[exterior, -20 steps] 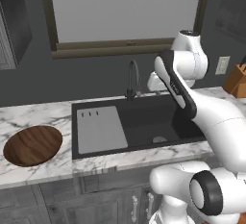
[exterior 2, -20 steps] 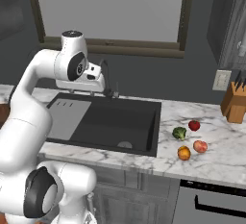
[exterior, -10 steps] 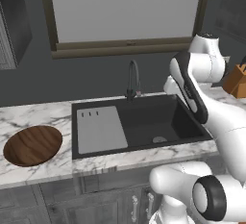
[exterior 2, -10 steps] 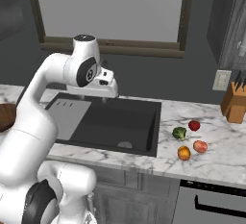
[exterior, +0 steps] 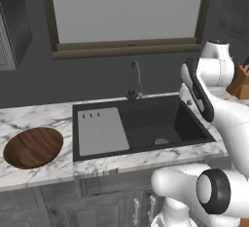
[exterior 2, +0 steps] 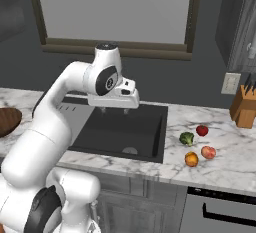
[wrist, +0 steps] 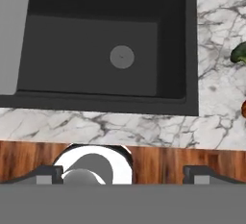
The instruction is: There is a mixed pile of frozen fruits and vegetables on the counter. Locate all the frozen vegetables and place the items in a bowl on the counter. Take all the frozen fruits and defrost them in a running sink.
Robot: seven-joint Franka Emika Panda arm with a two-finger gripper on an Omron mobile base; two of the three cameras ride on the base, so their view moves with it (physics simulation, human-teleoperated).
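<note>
Since a second ago the arm has swung rightward over the sink [exterior 2: 125, 132], its hand having travelled from above the ribbed panel [exterior: 101, 131] toward the basin's right half, and its jaws have spread a little wider; the gripper [exterior 2: 112, 110] now hangs above the black basin, empty, its two tips set far apart and nothing between them; in the hand view the dark fingertips [wrist: 45, 174] rise at the bottom edge with a wide gap, looking down at the drain [wrist: 121, 56] in the basin floor; the counter [exterior 2: 220, 164] of white veined marble runs on both sides of the sink; on its right stretch, in the right base view, the pile lies in a loose cluster, none of the pieces touching: a dark green lump [exterior 2: 187, 138] nearest the sink, a bright red round item [exterior 2: 202, 130] just behind it, an orange fruit [exterior 2: 191, 159] at the front and a pinkish-red fruit [exterior 2: 208, 152] beside that; a knife block [exterior 2: 244, 109] stands farther right against the wall; the wooden bowl [exterior: 33, 147] sits on the left stretch of counter, well apart from the pile, with the sink between them; the curved faucet [exterior: 134, 79] stands behind the basin.
</note>
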